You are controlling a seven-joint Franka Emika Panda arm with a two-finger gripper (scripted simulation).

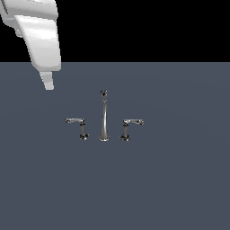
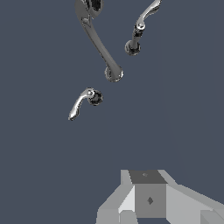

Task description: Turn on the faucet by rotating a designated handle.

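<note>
Approach stage: the gripper (image 1: 48, 83), jaws' opening indiscernible and holding nothing, hangs up toward the exterior view's left, well apart from the designated handle (image 1: 77, 125), whose lever lies horizontally, pointing leftward from its post beside the faucet (image 1: 104, 117) spout on the worktop (image 1: 179, 179)

Spout (image 1: 104, 117) between handles (image 1: 77, 126) — seemingly aligned

No legible text, labels, brand names, numbers or signs appear in either view. The chrome faucet (image 1: 104, 117), the grey table (image 1: 179, 179) and the white hand (image 2: 148, 199) carry no readable markings.
</note>
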